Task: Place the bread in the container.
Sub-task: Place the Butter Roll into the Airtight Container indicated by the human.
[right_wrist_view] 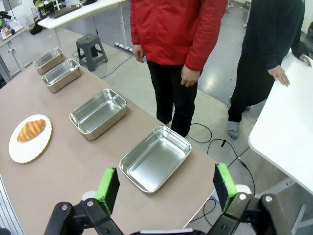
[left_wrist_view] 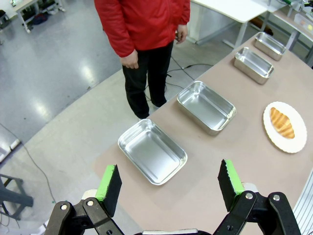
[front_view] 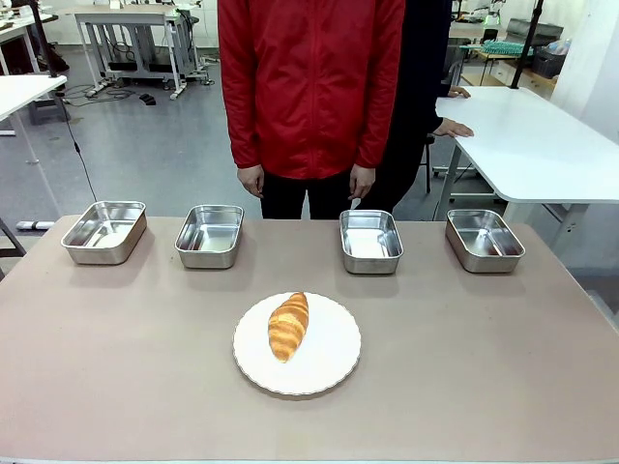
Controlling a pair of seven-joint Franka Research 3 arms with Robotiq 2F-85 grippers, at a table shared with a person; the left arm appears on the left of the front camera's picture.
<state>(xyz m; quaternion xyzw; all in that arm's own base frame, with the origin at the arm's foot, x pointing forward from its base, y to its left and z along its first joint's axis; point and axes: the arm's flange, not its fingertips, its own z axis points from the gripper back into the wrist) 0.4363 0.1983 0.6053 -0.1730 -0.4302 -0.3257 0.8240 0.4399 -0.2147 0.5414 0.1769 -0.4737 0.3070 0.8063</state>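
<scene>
the left tool [left_wrist_view: 168,171] hangs released, its green pads [left_wrist_view: 108,182] spread wide with nothing between them. just ahead of it and lower, framed between its two fingers, sits the end container [left_wrist_view: 152,152], shiny and bare inside. farther out from this tool, the other containers [left_wrist_view: 205,106] run on in a row along the far edge of the surface [left_wrist_view: 234,166]. the bread [left_wrist_view: 282,122] lies on a white plate [left_wrist_view: 299,145], well away from this tool and to the right of its line of sight. it is beside the row and touches no container.

the right tool [right_wrist_view: 165,174] is also released, pads apart and empty. just ahead of it sits the opposite end container [right_wrist_view: 155,159]. from this tool the bread is far off to the left, lying lengthwise on the plate.

a person in a red jacket [front_view: 309,87] stands beyond the row, both hands hanging down.
</scene>
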